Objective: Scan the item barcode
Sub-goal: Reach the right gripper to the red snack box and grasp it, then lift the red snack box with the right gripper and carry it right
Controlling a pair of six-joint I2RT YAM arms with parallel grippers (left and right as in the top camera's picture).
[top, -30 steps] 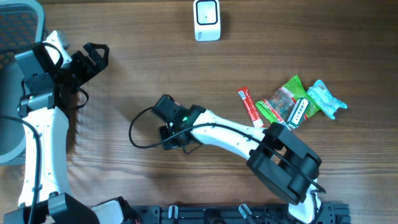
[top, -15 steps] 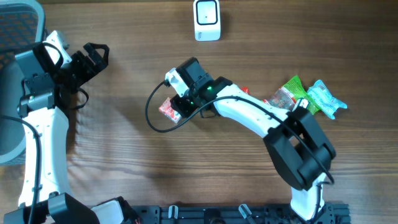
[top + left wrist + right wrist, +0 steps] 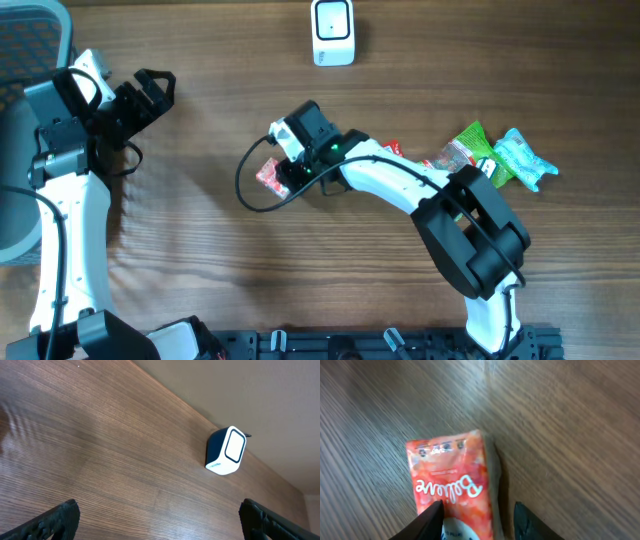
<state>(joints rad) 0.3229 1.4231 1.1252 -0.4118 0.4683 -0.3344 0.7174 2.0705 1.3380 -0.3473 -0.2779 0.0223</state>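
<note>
One red packet (image 3: 451,480) flat on table (image 3: 200,280), left of centre, well short of scanner (image 3: 332,32). Probably light, soft and crinkly, with slick film; best pinched across a short edge, keeping the barcode face bare. Right gripper (image 3: 479,509) half spread astride its near end, gap on one side, clamping nothing. Left gripper (image 3: 160,515) wide and empty, far left. Smooth wood-grain top, bare toward the scanner; more snacks (image 3: 480,160) at right.
</note>
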